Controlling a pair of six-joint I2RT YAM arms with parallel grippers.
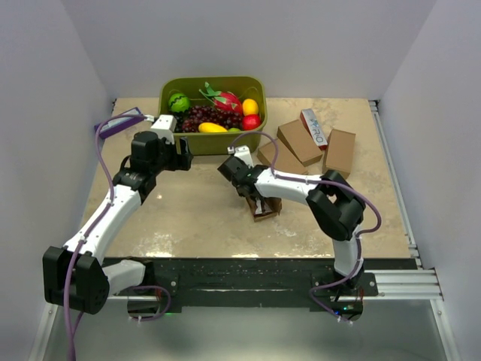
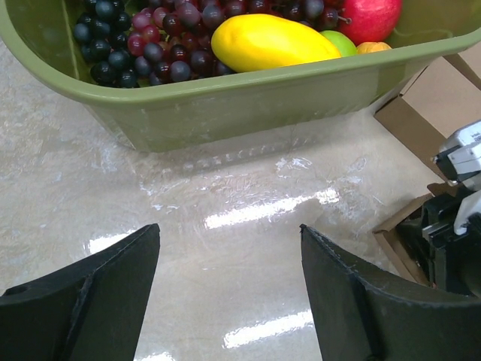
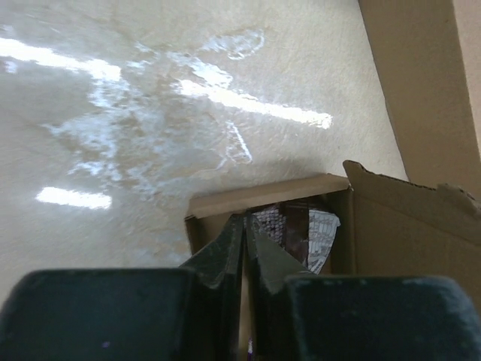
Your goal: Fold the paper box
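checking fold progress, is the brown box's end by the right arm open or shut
Open. In the right wrist view the paper box has its end flaps spread and its inside shows.

Paper box (image 1: 267,207) before bin (image 1: 225,143), cartons (image 1: 301,143) behind-right.

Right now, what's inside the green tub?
Dark grapes, a yellow mango, a red apple, a dragon fruit and a round green fruit. The pile hides the bottom of the tub.
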